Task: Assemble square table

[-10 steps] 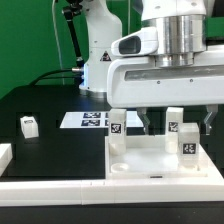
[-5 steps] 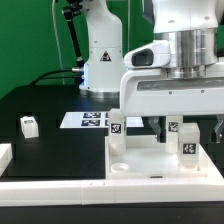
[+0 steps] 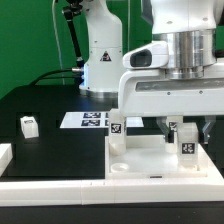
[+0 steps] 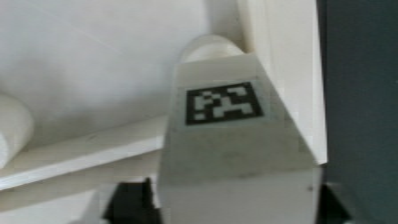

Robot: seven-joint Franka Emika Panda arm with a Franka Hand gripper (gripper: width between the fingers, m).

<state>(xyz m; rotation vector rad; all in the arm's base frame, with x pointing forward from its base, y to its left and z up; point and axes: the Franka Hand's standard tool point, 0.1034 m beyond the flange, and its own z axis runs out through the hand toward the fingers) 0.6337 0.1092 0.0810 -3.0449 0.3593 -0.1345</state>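
- Square tabletop was seen lying on the black table, toward the exterior view's right.
- One upright leg standing on it had the gripper closing around it.

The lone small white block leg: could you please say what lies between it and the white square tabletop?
In the exterior view, only bare black table lies between that leg and the tabletop.

Words, numbers: none readable.
Tag on leg at the gripper: black-white square code.
Tags on marker board, off to its side: same kind.
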